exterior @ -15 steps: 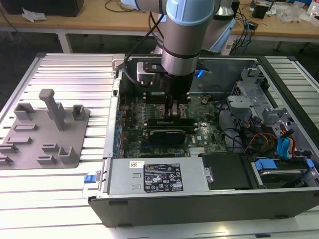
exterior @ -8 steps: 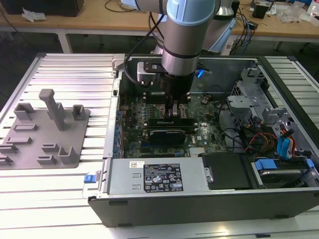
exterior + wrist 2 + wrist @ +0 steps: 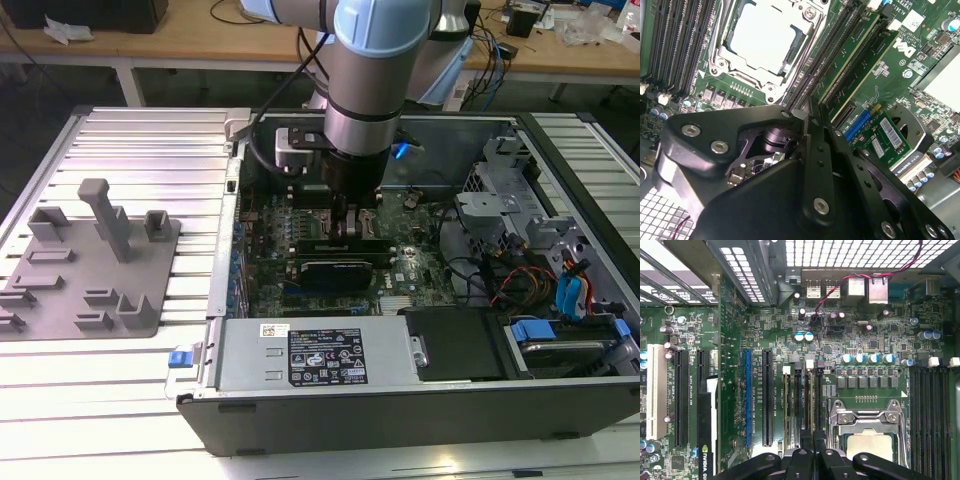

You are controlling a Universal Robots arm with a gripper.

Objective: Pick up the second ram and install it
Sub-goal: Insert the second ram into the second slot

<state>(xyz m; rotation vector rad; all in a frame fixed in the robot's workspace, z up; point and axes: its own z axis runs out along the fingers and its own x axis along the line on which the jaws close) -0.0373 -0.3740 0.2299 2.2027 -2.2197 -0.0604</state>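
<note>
Your open computer case (image 3: 400,400) sits on a ribbed white tabletop (image 3: 140,140) beside a grey slotted tray (image 3: 90,270), with a cluttered wooden workbench (image 3: 180,50) behind. The pincer (image 3: 812,117) is down over the motherboard's memory slots, clamped on the second ram (image 3: 810,107), which stands edge-on right above them. There's a white label (image 3: 328,357) on the power supply, but I'm not reading it off.

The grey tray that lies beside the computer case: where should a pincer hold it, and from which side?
Probably by the upright post, coming from above. It rises well over the flat tray and its low blocks, with free space around it, whereas the tray's edges lie flush on the ribbed table.
</note>
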